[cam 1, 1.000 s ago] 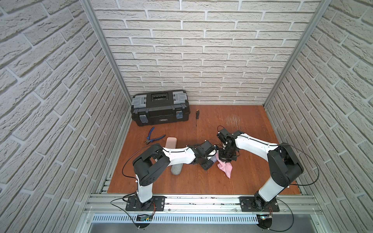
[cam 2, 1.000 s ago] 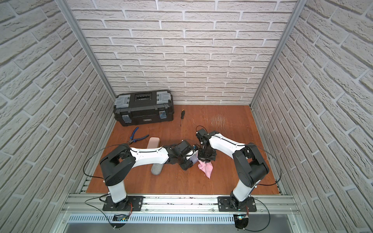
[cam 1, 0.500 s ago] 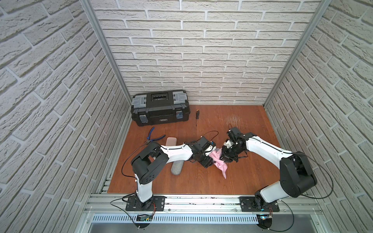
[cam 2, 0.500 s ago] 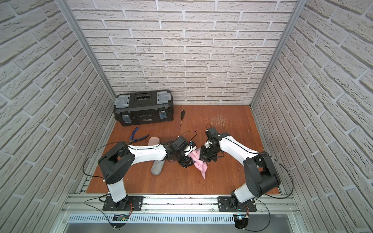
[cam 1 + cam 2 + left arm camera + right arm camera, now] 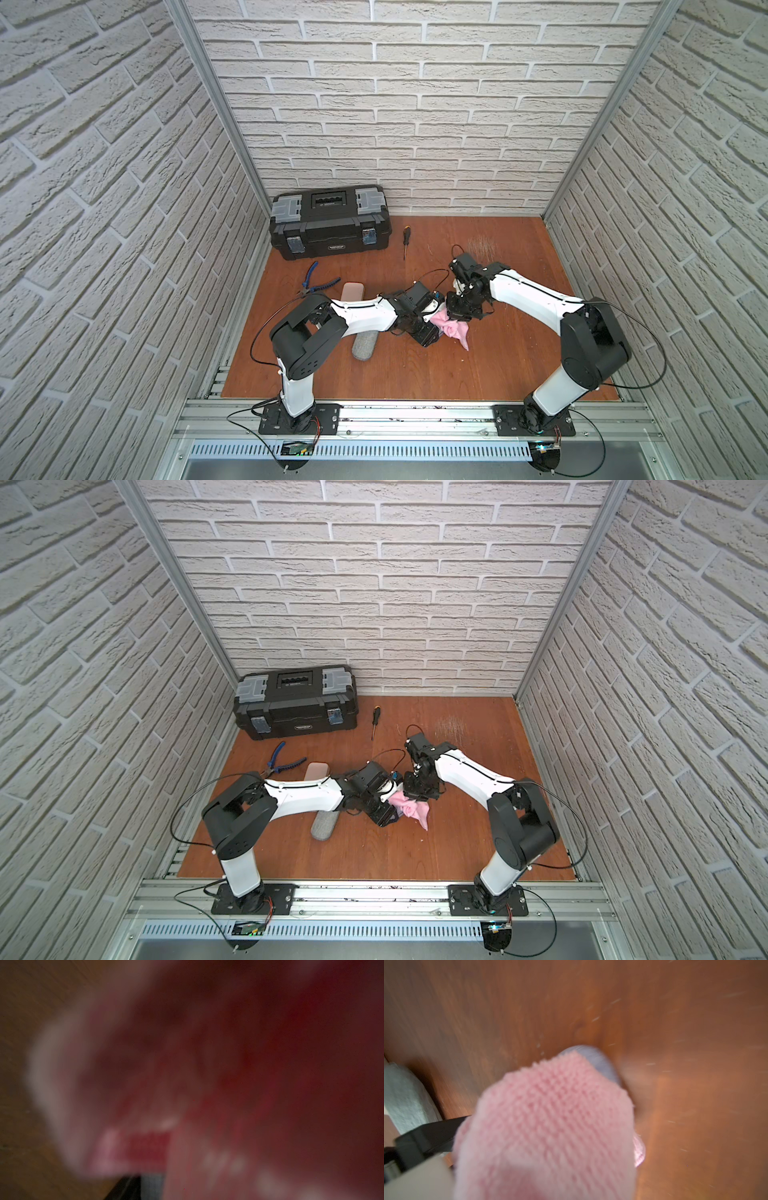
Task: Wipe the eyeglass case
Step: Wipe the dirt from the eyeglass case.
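Wooden floor (image 5: 498, 365) | toolbox (image 5: 330, 222) closed | right hand (image 5: 454, 318) pinches pink cloth (image 5: 454, 331) | left hand (image 5: 433, 334): grip unclear, view blurred

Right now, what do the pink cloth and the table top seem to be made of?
Pink cloth: fuzzy tufted pile in rows, probably microfibre or terry, matte. Table top: reddish-brown wood or veneer, with visible grain and a soft sheen, so likely sealed; scuffed in places.
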Robot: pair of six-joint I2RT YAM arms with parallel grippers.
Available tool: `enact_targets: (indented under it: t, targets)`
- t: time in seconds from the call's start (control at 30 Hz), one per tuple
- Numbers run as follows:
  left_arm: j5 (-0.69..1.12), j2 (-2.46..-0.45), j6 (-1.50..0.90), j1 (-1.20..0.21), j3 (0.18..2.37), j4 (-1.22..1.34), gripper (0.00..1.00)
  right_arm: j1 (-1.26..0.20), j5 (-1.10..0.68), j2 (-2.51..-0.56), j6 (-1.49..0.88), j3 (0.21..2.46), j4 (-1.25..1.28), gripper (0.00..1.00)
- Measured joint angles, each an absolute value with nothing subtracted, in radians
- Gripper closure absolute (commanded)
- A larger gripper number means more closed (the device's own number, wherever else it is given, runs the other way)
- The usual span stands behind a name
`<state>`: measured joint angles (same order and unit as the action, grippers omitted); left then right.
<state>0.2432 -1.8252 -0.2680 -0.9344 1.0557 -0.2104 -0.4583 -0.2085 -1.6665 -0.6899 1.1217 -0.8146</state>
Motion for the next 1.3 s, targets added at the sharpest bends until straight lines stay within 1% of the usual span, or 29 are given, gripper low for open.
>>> enact_targets:
  t: [0.13, 0.17, 0.33, 0.4, 0.5, 0.67, 0.77, 0.83, 0.9, 1.03, 1.13, 1.3]
  targets:
    - [0.219, -1.823, -0.264, -0.939, 1.051, -0.196, 0.48, -0.389, -0.250, -1.674, -0.680, 1.103, -0.799, 0.98]
    - [0.212, -1.823, -0.263, -0.942, 1.051, -0.192, 0.48, -0.371, -0.237, -1.675, -0.668, 1.103, -0.804, 0.98]
    - [0.190, -1.823, -0.254, -0.953, 1.051, -0.197, 0.48, -0.303, 0.057, -1.674, -0.587, 1.124, -0.902, 0.98]
    - [0.183, -1.823, -0.252, -0.957, 1.051, -0.199, 0.48, -0.307, 0.092, -1.658, -0.567, 1.141, -0.937, 0.98]
    - [0.180, -1.823, -0.247, -0.958, 1.051, -0.200, 0.48, -0.359, 0.048, -1.620, -0.570, 1.163, -0.955, 0.98]
    - [0.190, -1.823, -0.251, -0.956, 1.051, -0.200, 0.49, -0.466, -0.165, -1.605, -0.642, 1.120, -0.856, 0.98]
    - [0.221, -1.822, -0.270, -0.941, 1.045, -0.187, 0.51, -0.431, -0.225, -1.645, -0.657, 1.093, -0.826, 0.98]
    - [0.246, -1.822, -0.290, -0.929, 1.038, -0.163, 0.53, -0.360, -0.266, -1.671, -0.643, 1.098, -0.830, 0.98]
    - [0.284, -1.822, -0.308, -0.916, 1.035, -0.156, 0.54, -0.293, -0.221, -1.678, -0.620, 1.111, -0.840, 0.98]
    - [0.372, -1.823, -0.340, -0.894, 1.035, -0.162, 0.56, -0.176, -0.004, -1.687, -0.560, 1.168, -0.896, 0.98]
    - [0.455, -1.830, -0.383, -0.873, 1.034, -0.154, 0.57, -0.164, 0.118, -1.691, -0.516, 1.224, -0.931, 0.98]
    - [0.621, -1.870, -0.505, -0.809, 1.017, -0.062, 0.59, -0.189, 0.168, -1.723, -0.501, 1.217, -0.932, 0.98]
